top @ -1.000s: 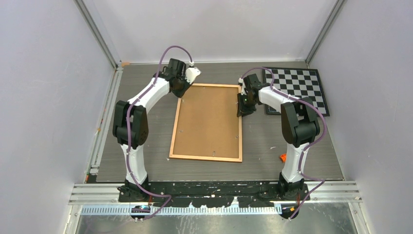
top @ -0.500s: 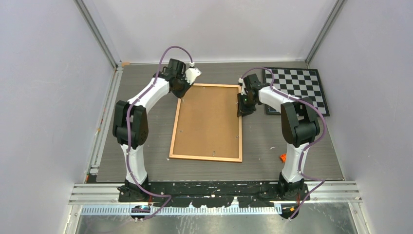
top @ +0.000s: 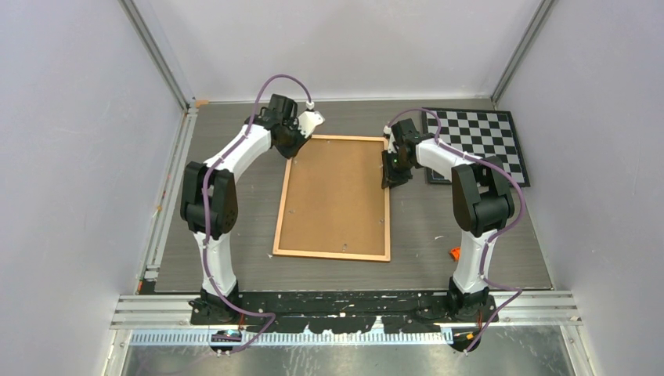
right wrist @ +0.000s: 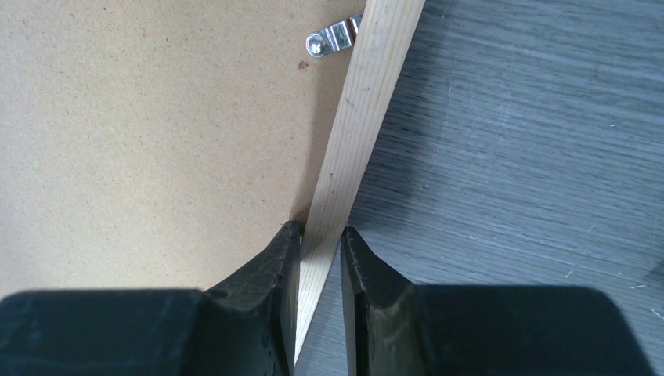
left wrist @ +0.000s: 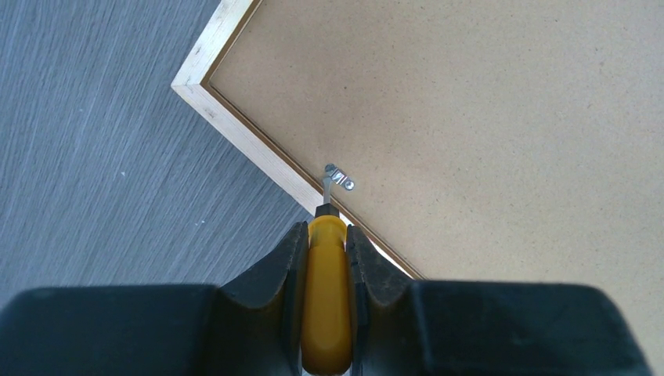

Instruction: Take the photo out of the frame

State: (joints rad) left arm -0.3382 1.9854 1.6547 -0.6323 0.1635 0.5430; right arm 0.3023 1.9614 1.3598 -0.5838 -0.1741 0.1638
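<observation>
- Dark grey wood-grain table (top: 438,227), pale walls (top: 78,157) on three sides; checkerboard (top: 478,141) in the far right corner.
- Frame (top: 337,196) lies mid-table, face down, brown back up.
- Left tool (left wrist: 325,232) is clamped on a yellow screwdriver (left wrist: 326,313), its tip at a clip (left wrist: 338,178) near the frame's far left corner.
- Right tool (right wrist: 317,232) is pinched on the frame's right wooden edge.
- Since a second ago, the left wrist has shifted slightly; frame and right arm are unchanged.

Pale grey walls (top: 70,157) enclose a dark wood-grain tabletop (top: 423,227) edged by aluminium rails (top: 149,312).
</observation>
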